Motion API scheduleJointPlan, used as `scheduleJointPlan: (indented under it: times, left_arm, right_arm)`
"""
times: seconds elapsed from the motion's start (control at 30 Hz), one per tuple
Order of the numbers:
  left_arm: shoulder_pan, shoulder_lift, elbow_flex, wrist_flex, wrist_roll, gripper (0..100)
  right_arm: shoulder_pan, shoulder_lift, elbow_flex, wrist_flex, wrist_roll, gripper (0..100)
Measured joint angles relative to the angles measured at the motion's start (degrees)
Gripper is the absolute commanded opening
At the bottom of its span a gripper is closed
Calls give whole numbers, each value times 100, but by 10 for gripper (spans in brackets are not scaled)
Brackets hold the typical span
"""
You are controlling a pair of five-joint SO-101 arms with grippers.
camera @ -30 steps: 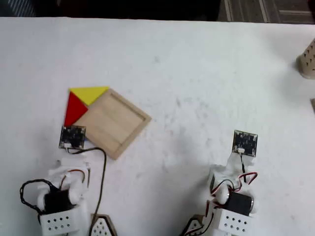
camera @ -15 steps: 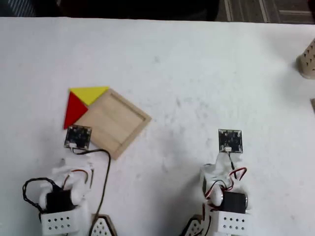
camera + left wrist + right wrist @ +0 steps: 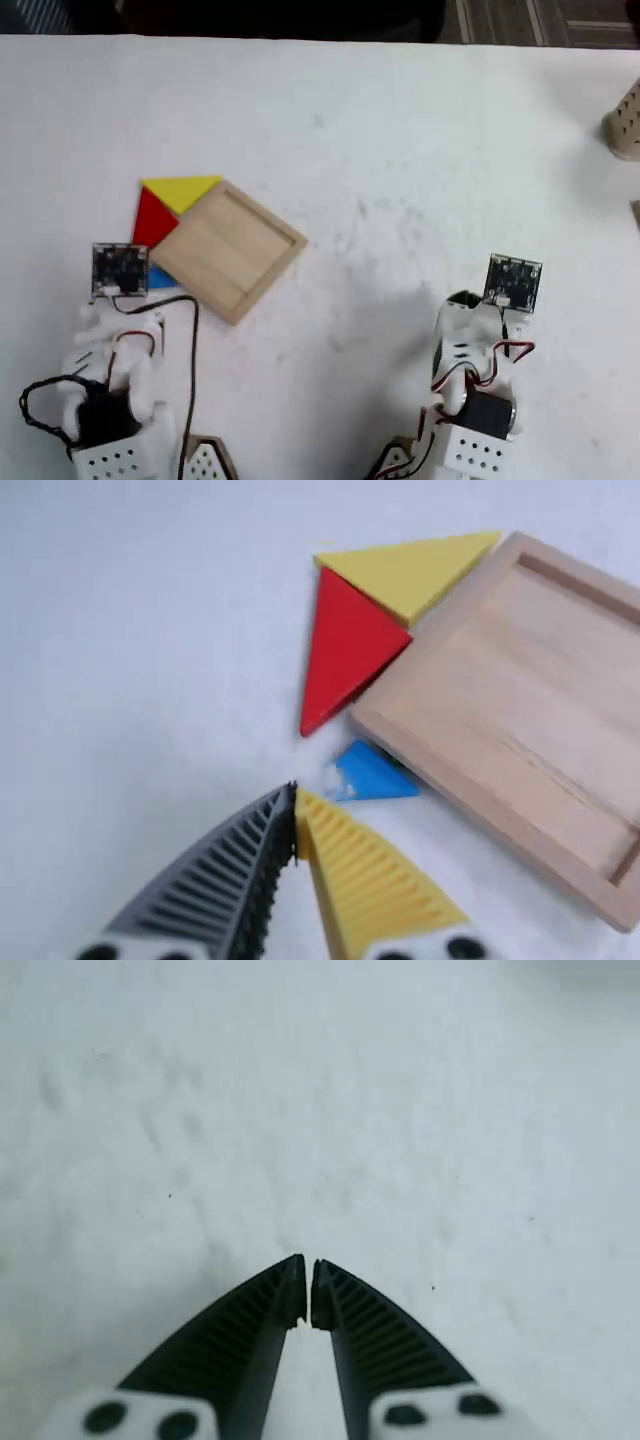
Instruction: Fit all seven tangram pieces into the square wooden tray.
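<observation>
The square wooden tray (image 3: 228, 247) (image 3: 520, 720) lies turned like a diamond on the white table, with nothing inside it. A yellow triangle (image 3: 180, 190) (image 3: 412, 570) and a red triangle (image 3: 151, 220) (image 3: 345, 645) lie against its far left edge. A small blue piece (image 3: 160, 277) (image 3: 368, 776) pokes out beside the tray's left corner. My left gripper (image 3: 294, 802) is shut and empty, its tips just short of the blue piece. My right gripper (image 3: 308, 1280) is shut over bare table, far to the right of the tray.
The left arm (image 3: 112, 380) and right arm (image 3: 480, 370) stand at the near edge. A perforated tan object (image 3: 624, 122) sits at the right edge. A dark cable (image 3: 188, 370) runs beside the left arm.
The left arm's wrist has swung left, away from the tray's edge. The right arm's wrist moved left, then back to the right.
</observation>
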Motion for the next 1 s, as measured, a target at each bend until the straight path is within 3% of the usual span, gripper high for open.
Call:
scheduleJointPlan:
  times: [0.23, 0.5, 0.73, 0.87, 1.0]
  left_arm:
    - [-193, 290, -958, 185, -334, 20]
    - [-193, 2787, -2804, 246, -325, 20]
    - [-193, 5407, -3974, 246, 782, 20]
    - [-202, 6514, -4229, 237, 1609, 20]
    - [-202, 7253, -4229, -290, 2084, 20]
  right_arm:
    - [-703, 0, -237, 642, 0, 20]
    - [-1152, -9, -1380, 914, 0, 21]
    - [-2119, 413, -1758, 1152, 0, 22]
    - [-2611, 1538, -1767, 765, 0, 22]
    - [-3024, 2840, -2013, 141, 0, 22]
